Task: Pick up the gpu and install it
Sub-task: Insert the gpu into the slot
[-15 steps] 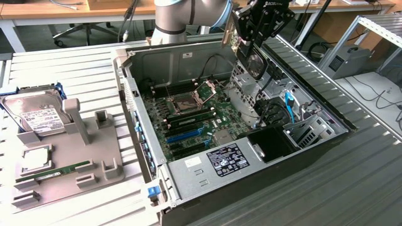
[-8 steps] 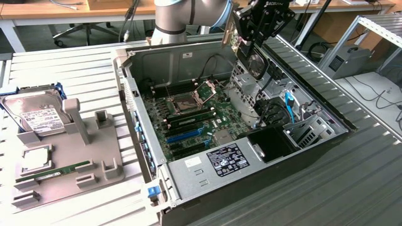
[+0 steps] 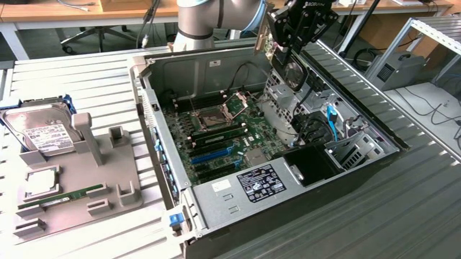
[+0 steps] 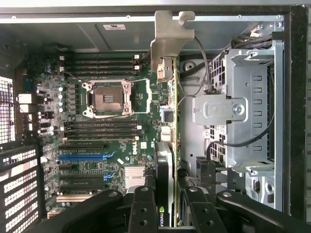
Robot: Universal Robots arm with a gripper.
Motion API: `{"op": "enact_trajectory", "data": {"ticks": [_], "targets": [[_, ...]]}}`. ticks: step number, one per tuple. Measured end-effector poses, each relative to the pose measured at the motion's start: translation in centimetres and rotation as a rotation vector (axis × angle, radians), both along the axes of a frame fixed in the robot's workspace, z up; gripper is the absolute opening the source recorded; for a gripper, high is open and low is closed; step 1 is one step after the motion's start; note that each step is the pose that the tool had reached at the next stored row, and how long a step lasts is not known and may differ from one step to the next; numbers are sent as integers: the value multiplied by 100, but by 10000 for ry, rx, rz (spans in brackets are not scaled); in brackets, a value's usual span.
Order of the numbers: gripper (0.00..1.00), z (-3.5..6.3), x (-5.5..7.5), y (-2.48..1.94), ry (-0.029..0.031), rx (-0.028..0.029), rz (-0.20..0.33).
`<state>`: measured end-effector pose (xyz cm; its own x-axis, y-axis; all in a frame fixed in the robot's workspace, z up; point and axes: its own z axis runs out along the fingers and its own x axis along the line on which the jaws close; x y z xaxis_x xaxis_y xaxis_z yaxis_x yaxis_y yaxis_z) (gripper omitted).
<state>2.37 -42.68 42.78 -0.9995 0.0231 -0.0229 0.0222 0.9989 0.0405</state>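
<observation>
Your pincer (image 4: 167,201) is clamped on the gpu (image 4: 164,162), above the case (image 3: 155,124) at the exterior view's one o'clock. The blue slot (image 3: 212,156) lies toward seven o'clock, seemingly crosswise to the card's long axis.

Robotics lab/workshop: UR arm (image 3: 196,21) at far side, open PC case (image 3: 230,208) on slatted alu bench (image 3: 79,81), grey parts fixture (image 3: 79,202) on exterior view's left, wooden desks (image 3: 43,12) w/ cables + office chair (image 3: 92,33) far back, alu-profile frame (image 3: 432,22) on exterior view's far right
</observation>
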Motion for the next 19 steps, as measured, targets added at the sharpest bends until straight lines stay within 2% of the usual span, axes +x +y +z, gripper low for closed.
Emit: {"op": "enact_trajectory", "data": {"ticks": [4,6,12,19], "targets": [[27,0,0,0,0,0,85],[27,0,0,0,1,0,305],[27,-2,0,0,1,-1,1576],[27,-4,0,0,1,-1,2561]]}}
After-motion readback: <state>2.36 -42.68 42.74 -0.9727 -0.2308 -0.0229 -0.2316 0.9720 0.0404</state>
